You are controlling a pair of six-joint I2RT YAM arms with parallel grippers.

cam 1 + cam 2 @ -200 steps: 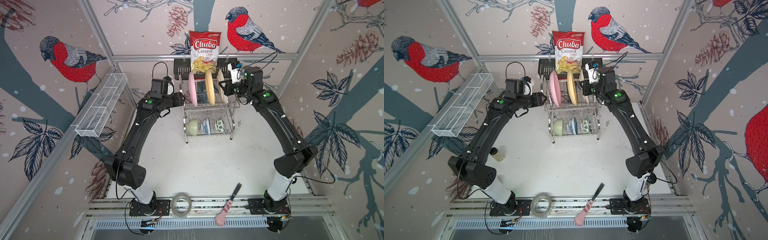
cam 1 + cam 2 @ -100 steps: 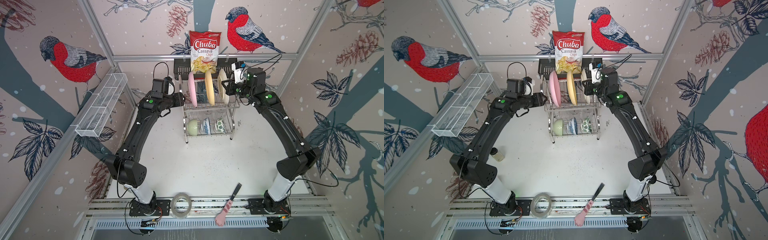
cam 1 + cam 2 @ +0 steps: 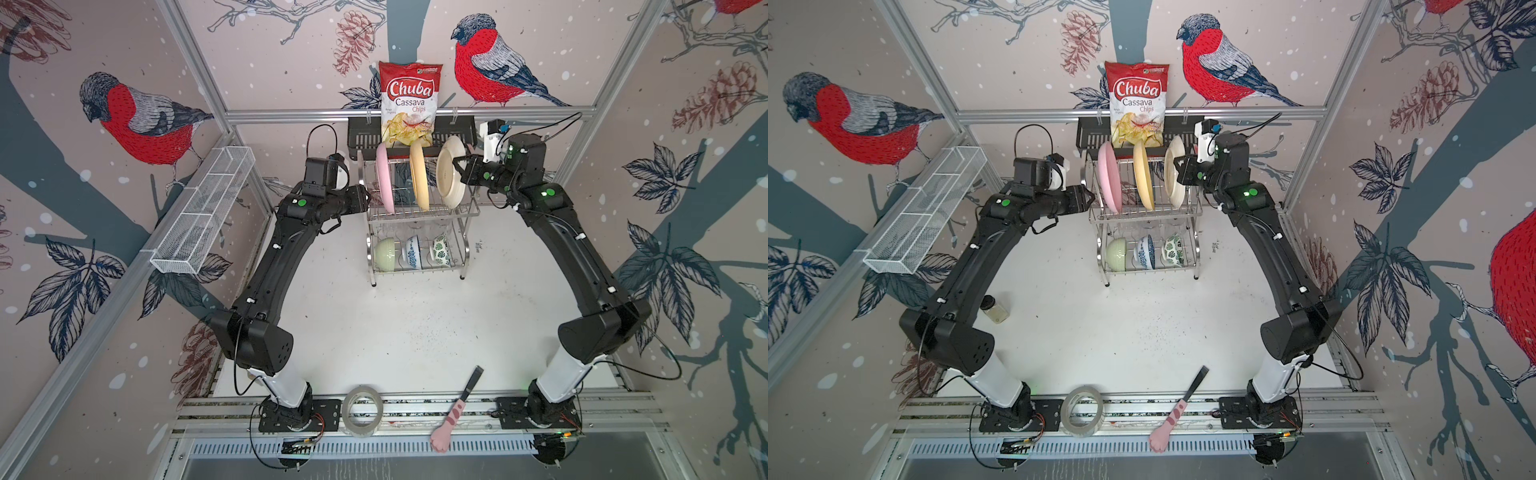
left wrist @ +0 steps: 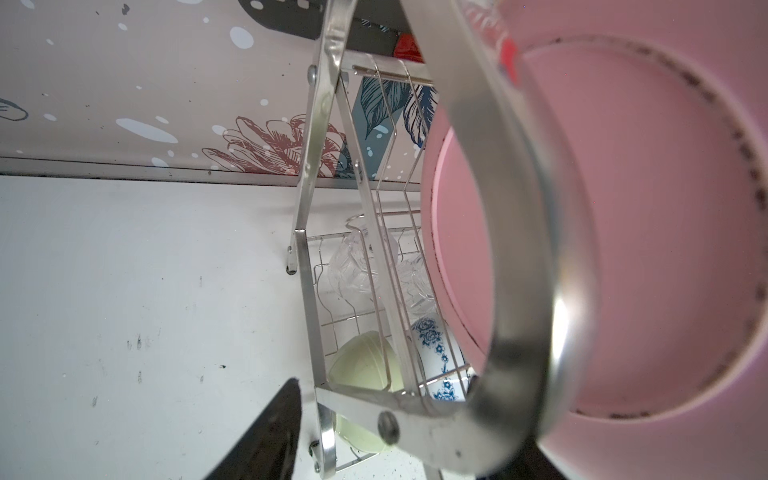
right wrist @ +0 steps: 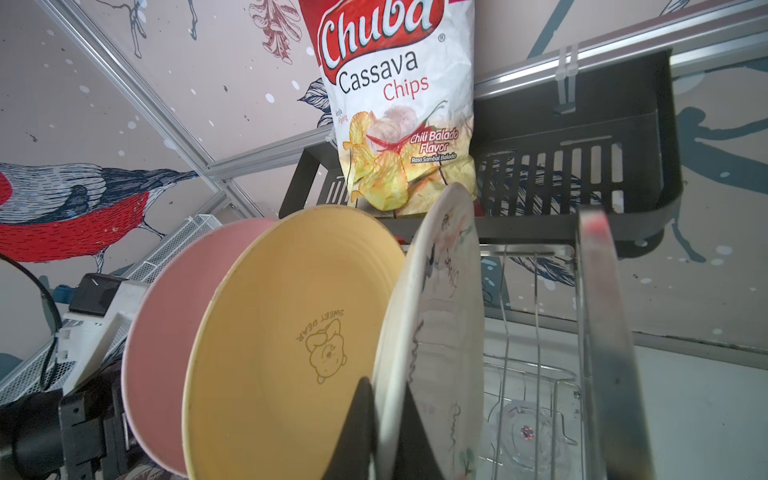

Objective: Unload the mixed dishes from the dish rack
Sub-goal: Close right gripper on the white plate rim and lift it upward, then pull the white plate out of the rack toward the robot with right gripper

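Right wrist view: three plates stand on edge in the upper tier of the dish rack (image 5: 598, 332): one pink plate (image 5: 166, 353), one tan-yellow plate (image 5: 291, 332) and one cream plate (image 5: 440, 324). The right gripper (image 5: 388, 399) is clamped on the cream plate's rim, with a dark finger on each face. In both top views the lower tier holds three bowls on their sides: one pale green bowl (image 3: 386, 254), one blue-patterned bowl (image 3: 414, 251) and one green-leaf-print bowl (image 3: 440, 250). The left wrist view shows two clear glasses (image 4: 353, 266) under the upper shelf, and a third cannot be made out. The left gripper (image 3: 362, 198) sits at the rack's side handle with its jaws apart. One finger (image 4: 270, 436) is clear of the steel, and the other is almost wholly cut off. One chips bag (image 5: 395, 104) stands in one black slotted basket (image 5: 582, 166) and reads "Chuba Cassava Chips", "Chili Balado Flavor", "Rasa Sambal Balado". The tan-yellow plate bears a bear drawing with "SWEET" and a second word, seemingly "BEAR". The cream plate's dark scrawl is too oblique to read. There are also one white mesh tray (image 3: 203, 212), one tape roll (image 3: 362, 410) and one pink paw-handled tool (image 3: 446, 428). One small jar (image 3: 994, 309) shows in a top view, beside the left arm.
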